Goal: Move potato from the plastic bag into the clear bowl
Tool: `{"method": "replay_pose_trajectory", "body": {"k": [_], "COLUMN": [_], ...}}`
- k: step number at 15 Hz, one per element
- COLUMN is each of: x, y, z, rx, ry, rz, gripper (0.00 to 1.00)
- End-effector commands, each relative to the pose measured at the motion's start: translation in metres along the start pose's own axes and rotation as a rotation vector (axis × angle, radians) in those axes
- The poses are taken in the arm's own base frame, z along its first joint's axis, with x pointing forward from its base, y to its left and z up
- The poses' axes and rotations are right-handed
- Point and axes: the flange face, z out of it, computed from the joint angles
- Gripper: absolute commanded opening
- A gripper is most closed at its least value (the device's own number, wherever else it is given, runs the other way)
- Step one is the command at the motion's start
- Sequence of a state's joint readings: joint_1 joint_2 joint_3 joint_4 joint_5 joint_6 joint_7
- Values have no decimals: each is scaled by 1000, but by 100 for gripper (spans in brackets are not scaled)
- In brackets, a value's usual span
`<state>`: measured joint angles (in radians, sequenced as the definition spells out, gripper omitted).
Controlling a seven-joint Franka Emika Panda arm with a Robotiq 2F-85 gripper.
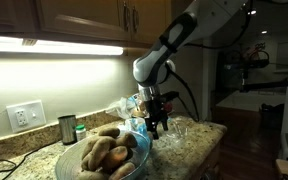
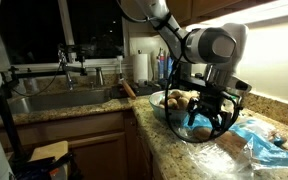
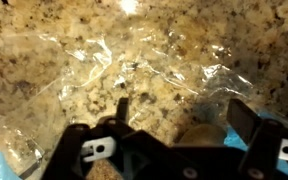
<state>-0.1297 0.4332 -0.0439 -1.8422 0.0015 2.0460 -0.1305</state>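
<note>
- gripper (image 2: 210,120) jaws wide apart, holding nothing, hanging over the plastic bag (image 2: 262,142)
- clear bowl (image 1: 141,152) with potatoes (image 1: 104,152) just beside gripper
- bag film wrinkled on granite counter (image 3: 254,20)

Seemingly bluish plastic bag (image 2: 269,140) — brown potatoes (image 1: 104,152).

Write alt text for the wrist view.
Open pincer with black fingers hangs over a wrinkled, see-through plastic bag spread on a speckled granite counter. A brownish shape, possibly a potato, shows between the fingers.
</note>
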Motion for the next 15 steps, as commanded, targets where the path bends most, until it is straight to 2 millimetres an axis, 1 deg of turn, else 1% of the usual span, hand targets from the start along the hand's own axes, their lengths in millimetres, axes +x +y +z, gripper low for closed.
{"method": "replay_pose_trajectory", "body": {"k": [1,3,15], "x": [5,1,6], "y": [-1,-1,-3], "z": [-3,-2,1], "rx": [-7,-1,-4], "ry": [-13,2,13], "rz": [-12,-3,-8], "gripper": [100,100,100]}}
